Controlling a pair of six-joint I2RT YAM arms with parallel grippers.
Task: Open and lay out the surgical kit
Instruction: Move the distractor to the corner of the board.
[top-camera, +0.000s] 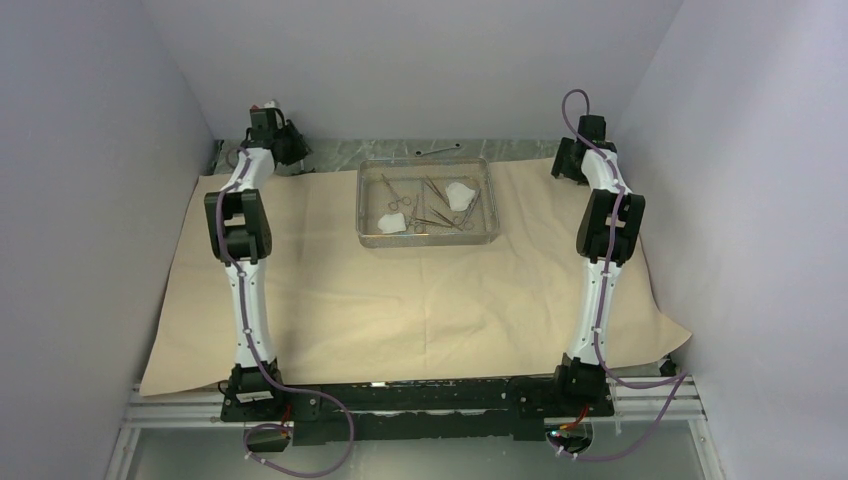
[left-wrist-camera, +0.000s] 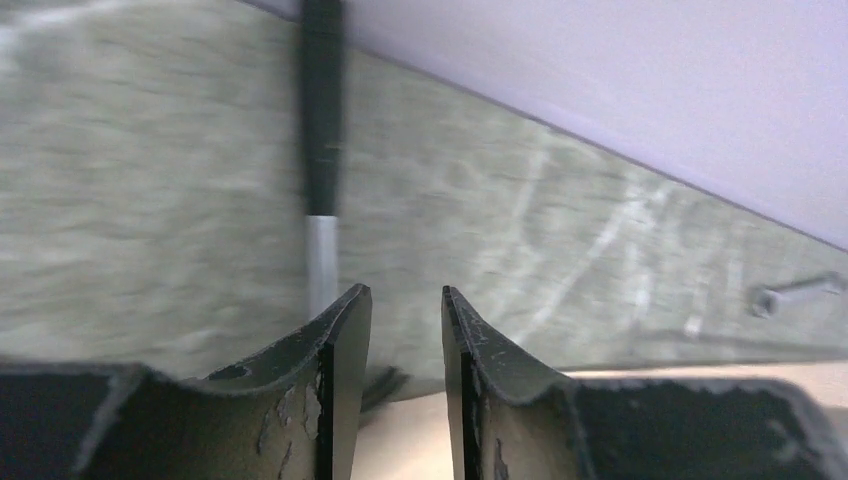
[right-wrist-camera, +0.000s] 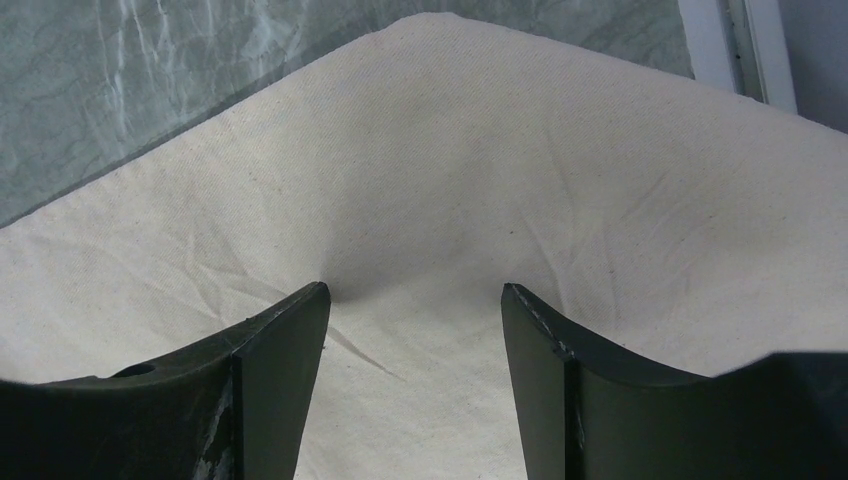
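The tan paper-like wrap sheet (top-camera: 400, 300) is seen spread flat, with the rectangular steel wire-mesh tray (top-camera: 362, 205) on its far middle and silver ring-handled clamps (top-camera: 398, 205) and white gauze pads (top-camera: 461, 194) inside. Left of the tray, the left gripper (left-wrist-camera: 405, 300) is held part open and empty. Right of the tray, the right gripper (right-wrist-camera: 415, 295) is spread wide, empty, above the sheet. Unwrapping is judged done; next, the right gripper must close at the sheet's far right edge.

White-shelled left arm (top-camera: 247, 300) and right arm (top-camera: 597, 290), black joint blocks, purple cables (top-camera: 566, 110) trailing; left gripper (left-wrist-camera: 405, 300), right gripper (right-wrist-camera: 415, 300): black curved fingers, paint chipped.
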